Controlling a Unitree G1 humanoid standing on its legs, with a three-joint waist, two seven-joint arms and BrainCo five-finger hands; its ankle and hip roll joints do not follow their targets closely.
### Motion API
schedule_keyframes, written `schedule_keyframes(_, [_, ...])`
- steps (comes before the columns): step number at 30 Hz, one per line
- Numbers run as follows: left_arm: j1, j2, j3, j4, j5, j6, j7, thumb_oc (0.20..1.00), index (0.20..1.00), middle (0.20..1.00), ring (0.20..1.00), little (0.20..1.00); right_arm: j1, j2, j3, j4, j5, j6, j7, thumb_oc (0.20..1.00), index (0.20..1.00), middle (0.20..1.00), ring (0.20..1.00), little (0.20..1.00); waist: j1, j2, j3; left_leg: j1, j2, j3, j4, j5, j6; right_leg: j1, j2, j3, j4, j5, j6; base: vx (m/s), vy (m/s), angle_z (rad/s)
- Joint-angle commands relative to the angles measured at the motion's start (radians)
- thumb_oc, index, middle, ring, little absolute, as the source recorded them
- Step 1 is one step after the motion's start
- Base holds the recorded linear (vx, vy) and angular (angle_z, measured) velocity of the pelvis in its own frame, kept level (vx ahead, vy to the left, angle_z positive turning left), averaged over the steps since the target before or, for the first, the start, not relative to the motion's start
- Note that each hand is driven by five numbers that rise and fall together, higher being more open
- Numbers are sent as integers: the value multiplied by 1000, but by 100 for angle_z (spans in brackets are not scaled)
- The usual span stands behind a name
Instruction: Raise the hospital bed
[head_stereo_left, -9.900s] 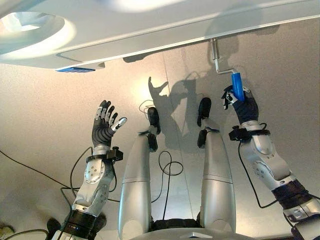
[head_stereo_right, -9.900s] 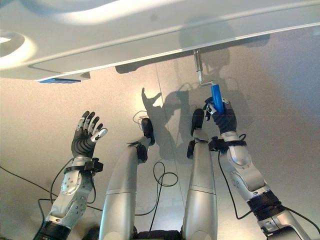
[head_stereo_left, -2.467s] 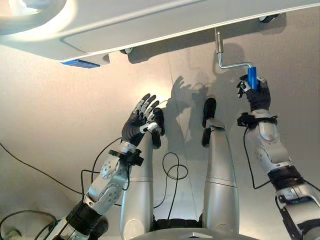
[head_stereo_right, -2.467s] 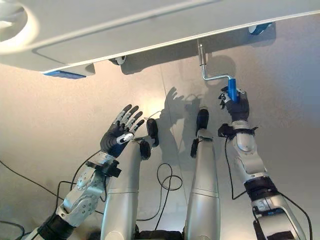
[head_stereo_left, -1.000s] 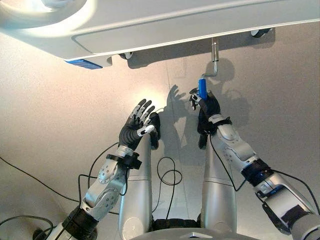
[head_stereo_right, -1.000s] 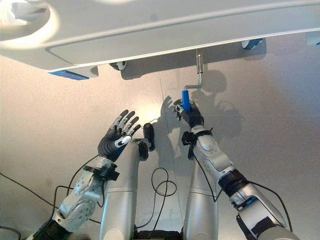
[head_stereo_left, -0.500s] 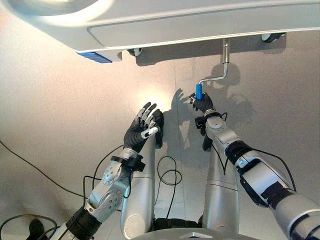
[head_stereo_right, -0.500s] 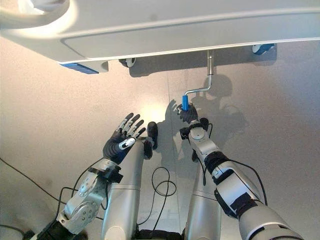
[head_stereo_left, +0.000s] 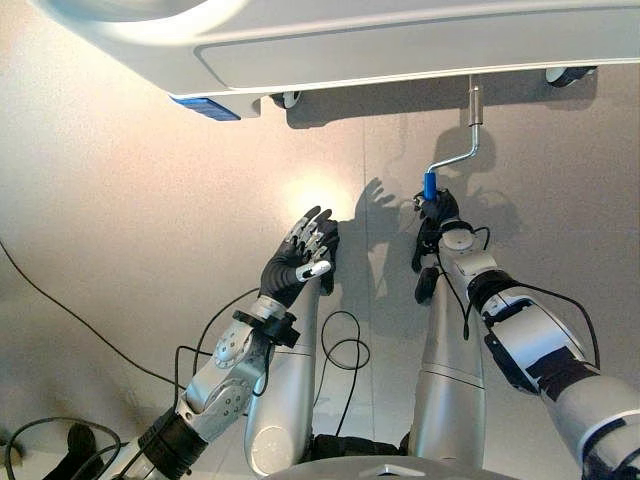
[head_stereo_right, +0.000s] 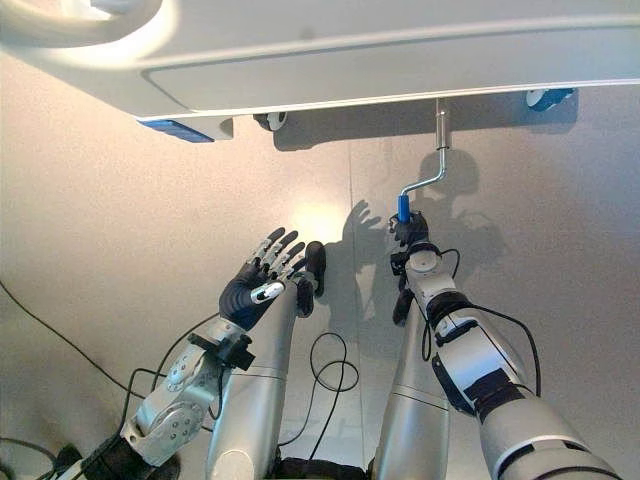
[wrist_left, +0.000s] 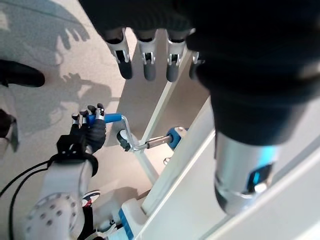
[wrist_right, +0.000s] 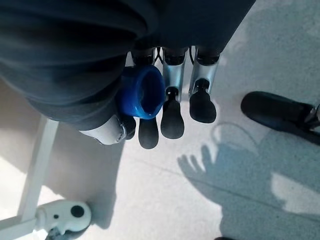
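Your right hand (head_stereo_left: 438, 208) has its fingers (wrist_right: 169, 116) curled round the blue grip (head_stereo_left: 429, 186) of the crank (head_stereo_left: 460, 156) that hangs under the bed (head_stereo_left: 400, 50) edge. Cranking looks under way; how far the bed has risen you cannot tell. Your left hand (head_stereo_left: 297, 257) hovers apart, fingers spread and empty.

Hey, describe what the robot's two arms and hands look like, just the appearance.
Both arms are silver-grey, rounded shells with black bands at the joints. The left hand and the right hand each have a dark ribbed cover over the back and wrist, with silver fingers ending in dark tips. A black clamp-like collar rings each wrist. The left forearm shell shows a cluster of small round holes.
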Motion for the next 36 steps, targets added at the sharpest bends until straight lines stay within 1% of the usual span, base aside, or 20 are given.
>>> schedule_keyframes(1, [-8,-29,-13,-81,-1,-44,-41,1000,1000,1000,1000,1000,29,-145,-62,57,9,-17,-33,200,200,200,200,200,-15,92,-31,-66,-25,-40,-190,254,-92,-29,-1,-36,56,58,39,11,-13,4])
schedule_keyframes(6, [-9,-28,-12,-81,3,-44,-54,1000,1000,1000,1000,1000,73,-237,-138,65,63,-34,-55,200,200,200,200,200,-29,92,-31,-62,-24,-38,-191,253,-93,-31,-2,-30,62,53,40,11,-4,3])
schedule_keyframes(9, [-9,-29,-8,-80,4,-45,-60,1000,1000,1000,1000,1000,93,-261,-165,64,90,-43,-57,200,200,200,200,200,-33,92,-31,-57,-22,-38,-195,251,-93,-29,-2,-30,62,51,40,0,0,0])
schedule_keyframes(11, [-2,-29,2,-81,6,-46,-63,1000,1000,1000,1000,1000,124,-289,-191,34,128,-62,-57,200,200,200,200,200,-43,85,-31,-53,-19,-38,-200,251,-93,-28,0,-29,63,48,40,0,0,0])
schedule_keyframes(16, [6,-24,9,-81,9,-45,-65,1000,1000,1000,1000,1000,178,-308,-221,-8,160,-86,-59,200,200,200,200,200,-60,72,-31,-47,-16,-36,-208,253,-95,-27,4,-26,61,49,40,5,-13,-3])
schedule_keyframes(17, [12,-22,17,-82,9,-48,-65,1000,1000,1000,1000,1000,205,-310,-238,-23,168,-95,-63,200,200,200,200,200,-70,65,-31,-46,-14,-37,-212,254,-95,-25,3,-25,57,49,40,6,-20,-3])
schedule_keyframes(20, [16,-20,21,-83,6,-48,-64,1000,1000,1000,1000,1000,224,-312,-247,-35,170,-100,-67,200,200,200,200,200,-75,61,-31,-43,-13,-36,-215,255,-95,-24,5,-25,57,48,39,3,-11,0])
schedule_keyframes(22, [21,-19,34,-81,3,-51,-58,1000,1000,1000,1000,1000,255,-309,-268,-79,184,-119,-85,200,200,200,200,200,-85,55,-31,-42,-13,-36,-216,257,-97,-25,10,-22,60,46,37,2,-17,0])
schedule_keyframes(24, [29,-20,48,-85,1,-51,-57,1000,1000,1000,1000,1000,293,-305,-282,-167,208,-146,-86,200,200,200,200,200,-95,46,-31,-43,-10,-35,-218,258,-98,-27,14,-22,62,45,36,0,0,0])
schedule_keyframes(25, [30,-20,48,-85,1,-50,-57,1000,1000,1000,1000,1000,297,-304,-284,-171,207,-145,-88,200,200,200,200,200,-94,45,-31,-42,-10,-34,-218,258,-98,-27,13,-21,62,45,36,0,0,0])
schedule_keyframes(26, [35,-20,55,-86,3,-50,-56,1000,1000,1000,1000,1000,324,-300,-292,-236,211,-160,-94,200,200,200,200,200,-100,38,-31,-42,-9,-34,-218,259,-97,-30,14,-21,66,44,35,0,0,0])
schedule_keyframes(27, [44,-20,66,-87,5,-49,-51,1000,1000,1000,1000,1000,368,-290,-295,-352,203,-180,-104,200,200,200,200,200,-107,31,-31,-44,-7,-33,-219,260,-97,-34,17,-20,69,45,35,8,-46,0])
schedule_keyframes(28, [54,-22,83,-87,11,-45,-45,1000,1000,1000,1000,1000,445,-282,-302,-556,195,-219,-98,200,200,200,200,200,-121,16,-31,-48,-5,-33,-218,261,-96,-38,19,-19,68,47,35,5,-35,-1])
schedule_keyframes(29, [55,-21,82,-88,11,-45,-45,1000,1000,1000,1000,1000,454,-280,-305,-567,191,-216,-102,200,200,200,200,200,-120,15,-31,-47,-6,-33,-218,261,-96,-37,19,-18,69,47,35,1,-52,-3])
schedule_keyframes(30, [60,-23,96,-93,11,-45,-41,1000,1000,1000,1000,1000,511,-263,-322,-719,175,-248,-103,200,200,200,200,200,-131,5,-31,-51,-5,-33,-213,261,-96,-39,21,-18,70,48,35,-3,-26,-4])
schedule_keyframes(31, [61,-22,95,-94,11,-44,-41,1000,1000,1000,1000,1000,518,-261,-325,-728,172,-245,-107,200,200,200,200,200,-130,4,-31,-50,-5,-32,-213,261,-96,-38,21,-17,71,48,35,-3,-33,-4])
schedule_keyframes(32, [68,-22,105,-99,14,-44,-36,1000,1000,1000,1000,1000,565,-246,-331,-846,167,-266,-96,200,200,200,200,200,-137,-2,-31,-50,-5,-30,-211,261,-95,-42,21,-17,74,49,36,-2,-14,-8])
schedule_keyframes(34, [75,-20,114,-109,14,-42,-30,1000,1000,1000,1000,1000,604,-234,-343,-950,155,-285,-86,200,200,200,200,200,-142,-7,-31,-50,-5,-31,-212,263,-95,-41,22,-17,74,50,37,-2,-20,-8])
schedule_keyframes(36, [86,-11,130,-125,17,-40,-26,1000,1000,1000,1000,1000,647,-208,-330,-1128,153,-309,-54,200,200,200,200,200,-148,-15,-31,-48,-3,-32,-210,266,-96,-40,23,-18,76,54,39,-6,-9,-8])
